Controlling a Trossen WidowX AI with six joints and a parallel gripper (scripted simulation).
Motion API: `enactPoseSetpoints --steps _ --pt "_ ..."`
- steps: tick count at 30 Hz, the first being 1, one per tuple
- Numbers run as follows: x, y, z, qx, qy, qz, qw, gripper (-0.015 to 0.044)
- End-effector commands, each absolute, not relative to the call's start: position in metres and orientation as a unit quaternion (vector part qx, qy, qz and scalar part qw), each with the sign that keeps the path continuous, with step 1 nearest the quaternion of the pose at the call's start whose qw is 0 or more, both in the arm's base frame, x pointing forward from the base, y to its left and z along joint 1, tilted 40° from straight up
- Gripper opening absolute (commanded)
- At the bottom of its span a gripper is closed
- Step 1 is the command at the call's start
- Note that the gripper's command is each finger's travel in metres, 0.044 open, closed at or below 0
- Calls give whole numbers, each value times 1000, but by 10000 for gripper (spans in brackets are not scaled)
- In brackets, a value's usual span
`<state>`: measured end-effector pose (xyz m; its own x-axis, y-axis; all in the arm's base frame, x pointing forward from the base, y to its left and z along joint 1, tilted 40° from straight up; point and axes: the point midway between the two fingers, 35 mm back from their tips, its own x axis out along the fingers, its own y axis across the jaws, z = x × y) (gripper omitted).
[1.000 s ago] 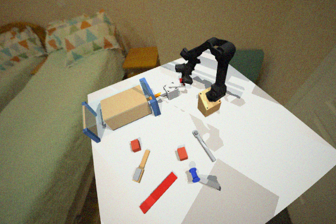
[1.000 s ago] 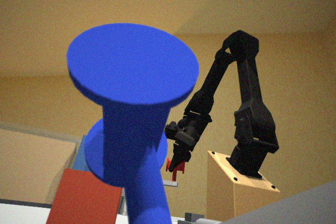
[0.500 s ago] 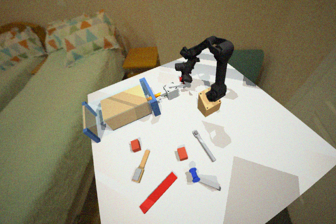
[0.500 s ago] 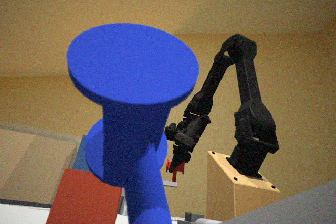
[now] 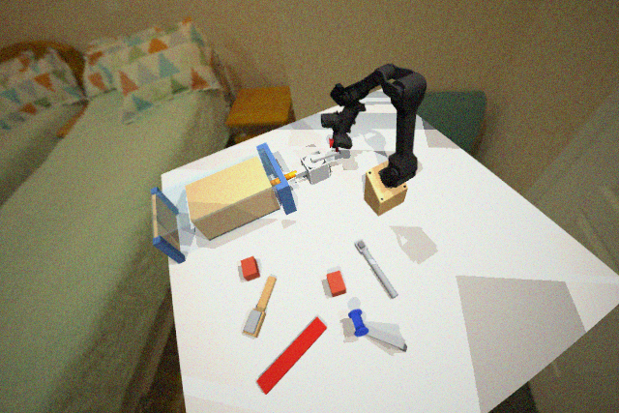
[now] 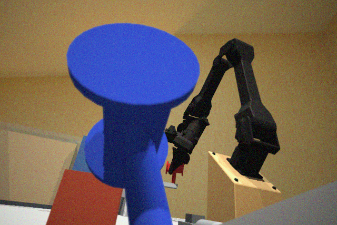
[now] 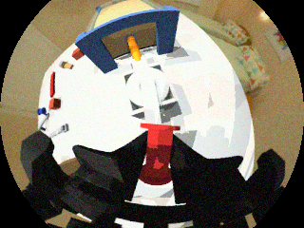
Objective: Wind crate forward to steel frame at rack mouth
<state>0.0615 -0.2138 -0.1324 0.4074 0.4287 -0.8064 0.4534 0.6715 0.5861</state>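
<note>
Tan walls rise behind a white bench top, with a bed under a pale green cover along the left of the top frame and an orange-brown wooden nightstand at upper centre. Near the middle of that frame, my black claw is clamped on the red spool-shaped grip of the winch handle. Its grey crank arm reaches over the grey hand winch.

To the left of the winch, the long tan box-shaped crate lies between two blue frames, its front close to the nearer blue steel frame; I cannot tell whether they touch. An orange strap piece shows between crate and winch.

My arm stands on a pale wooden block, right of the winch. Lower on the bench I see two small red blocks, a wooden-handled brush-like tool and a flat red bar. Right of these lie a grey metal wrench-like tool and a blue spool-shaped grip on a grey tool; the grip looms large in the exterior frame.
</note>
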Motion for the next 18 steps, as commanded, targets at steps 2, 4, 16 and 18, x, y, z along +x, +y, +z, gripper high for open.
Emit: enactPoseSetpoints --steps 2,4,16,18 --pt "60 -224 -142 392 549 -11 738 0" --pt "60 -225 -143 392 549 -11 738 0" --pt "61 -236 -151 392 549 -11 738 0" --pt "62 -242 -156 392 549 -12 738 0"
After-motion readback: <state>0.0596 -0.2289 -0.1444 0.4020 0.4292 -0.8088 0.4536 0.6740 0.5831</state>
